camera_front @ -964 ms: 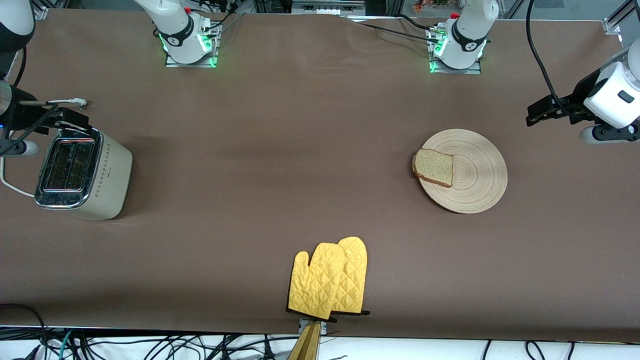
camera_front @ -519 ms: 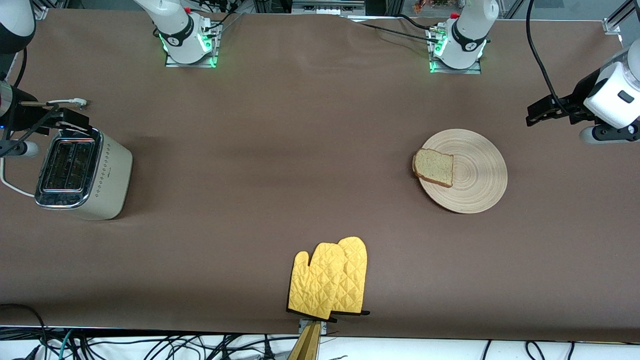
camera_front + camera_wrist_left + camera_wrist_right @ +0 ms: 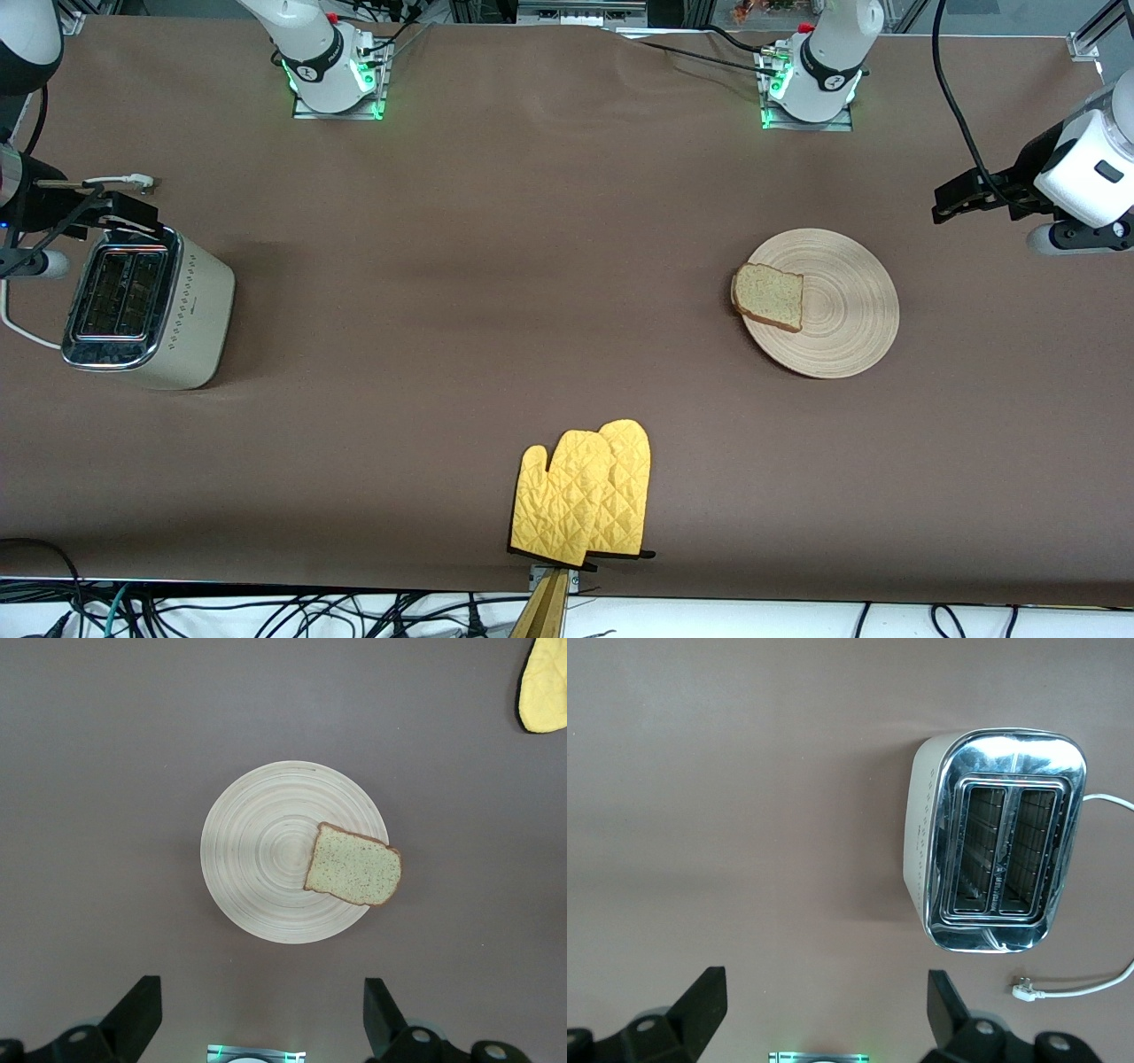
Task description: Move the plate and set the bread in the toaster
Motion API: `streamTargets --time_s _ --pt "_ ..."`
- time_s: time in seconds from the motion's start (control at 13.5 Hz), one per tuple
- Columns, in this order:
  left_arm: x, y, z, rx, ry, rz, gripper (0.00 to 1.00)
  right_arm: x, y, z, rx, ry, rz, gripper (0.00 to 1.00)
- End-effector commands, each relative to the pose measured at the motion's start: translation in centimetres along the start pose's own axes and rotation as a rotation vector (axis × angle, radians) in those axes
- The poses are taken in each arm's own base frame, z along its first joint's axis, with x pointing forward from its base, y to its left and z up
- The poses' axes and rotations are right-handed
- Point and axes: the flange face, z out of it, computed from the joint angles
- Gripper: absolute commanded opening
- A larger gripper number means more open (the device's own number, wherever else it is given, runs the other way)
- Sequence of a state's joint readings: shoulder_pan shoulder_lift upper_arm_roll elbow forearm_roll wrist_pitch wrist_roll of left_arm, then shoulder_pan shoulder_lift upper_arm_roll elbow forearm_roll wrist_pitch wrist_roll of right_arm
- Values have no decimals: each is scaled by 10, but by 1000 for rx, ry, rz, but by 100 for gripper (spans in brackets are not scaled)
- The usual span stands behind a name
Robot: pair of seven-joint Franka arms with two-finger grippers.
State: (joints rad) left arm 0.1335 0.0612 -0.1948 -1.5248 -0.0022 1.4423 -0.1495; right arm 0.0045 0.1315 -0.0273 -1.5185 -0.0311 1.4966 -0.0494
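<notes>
The round wooden plate [image 3: 850, 310] [image 3: 257, 850] lies toward the left arm's end of the table. The bread [image 3: 769, 297] [image 3: 354, 865] lies flat on the plate's rim, on the side facing the toaster, with one corner overhanging. The cream toaster [image 3: 146, 310] [image 3: 997, 850] stands at the right arm's end, its two slots empty and facing up. My left gripper [image 3: 961, 199] [image 3: 261, 992] hangs open over bare table beside the plate. My right gripper [image 3: 120, 211] [image 3: 824, 988] hangs open over the table at the toaster's end, nothing between its fingers.
A pair of yellow oven mitts [image 3: 585, 494] [image 3: 542, 682] lies at the table's edge nearest the front camera. The toaster's white cord and plug [image 3: 133, 182] [image 3: 1025, 990] lie on the brown cloth beside the toaster.
</notes>
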Motion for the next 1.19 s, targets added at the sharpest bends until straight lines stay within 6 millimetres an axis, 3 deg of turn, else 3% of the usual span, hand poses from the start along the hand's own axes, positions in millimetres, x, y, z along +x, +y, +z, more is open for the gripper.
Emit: streamTargets --time_s 0.0,0.52,1.11 --pt "-3 -1 0 -20 6 -9 100 1 3 -7 -4 6 -2 100" --pt "4 -10 7 -26 16 -11 100 1 1 -6 -4 3 -5 100" --pt "30 -51 69 -37 40 10 100 2 3 -6 -4 6 -2 100"
